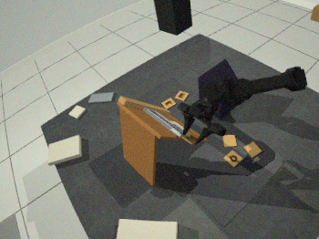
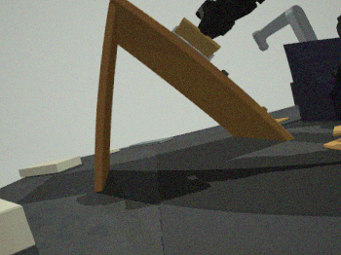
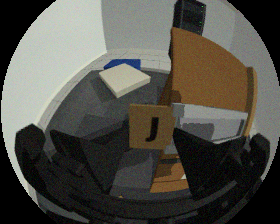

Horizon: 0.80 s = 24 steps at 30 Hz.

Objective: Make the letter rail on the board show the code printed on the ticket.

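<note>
My gripper is shut on an ochre tile marked J. The tile is at the open end of the grey letter rail, its right edge overlapping the rail's end in the wrist view. How far it sits in the channel cannot be told. The rail is on the sloping face of the orange-brown board. Loose tiles lie behind the board; others lie beside the gripper. The ticket's print is not readable.
Cream blocks and a grey-blue slab lie around the board. A navy box stands near the arm. A black tower stands farther off.
</note>
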Available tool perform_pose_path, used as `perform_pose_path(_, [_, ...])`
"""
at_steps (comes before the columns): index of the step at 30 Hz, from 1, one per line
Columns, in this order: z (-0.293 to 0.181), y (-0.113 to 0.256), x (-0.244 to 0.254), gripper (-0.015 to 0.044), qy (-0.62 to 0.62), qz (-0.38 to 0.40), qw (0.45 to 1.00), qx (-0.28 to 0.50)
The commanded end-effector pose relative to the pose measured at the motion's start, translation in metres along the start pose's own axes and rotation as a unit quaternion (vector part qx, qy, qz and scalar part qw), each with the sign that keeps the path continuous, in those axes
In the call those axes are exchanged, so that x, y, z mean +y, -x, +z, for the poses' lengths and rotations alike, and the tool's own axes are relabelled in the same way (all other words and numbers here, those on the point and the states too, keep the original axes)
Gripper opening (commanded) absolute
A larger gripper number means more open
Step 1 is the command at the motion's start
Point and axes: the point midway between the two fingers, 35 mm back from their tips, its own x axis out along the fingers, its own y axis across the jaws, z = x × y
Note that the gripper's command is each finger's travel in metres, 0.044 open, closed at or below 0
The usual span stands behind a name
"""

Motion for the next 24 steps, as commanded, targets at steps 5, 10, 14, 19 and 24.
perform_pose_path(5, [-0.002, -0.001, -0.006, 0.0000, -0.002, 0.000, 1.000, 0.004])
perform_pose_path(10, [-0.002, -0.001, -0.008, 0.0000, -0.002, 0.000, 1.000, 0.004])
perform_pose_path(14, [-0.002, -0.001, -0.010, 0.0000, -0.002, 0.000, 1.000, 0.004])
perform_pose_path(19, [-0.002, -0.001, -0.013, 0.0000, -0.002, 0.000, 1.000, 0.004])
perform_pose_path(24, [-0.002, -0.001, -0.015, 0.0000, -0.002, 0.000, 1.000, 0.004])
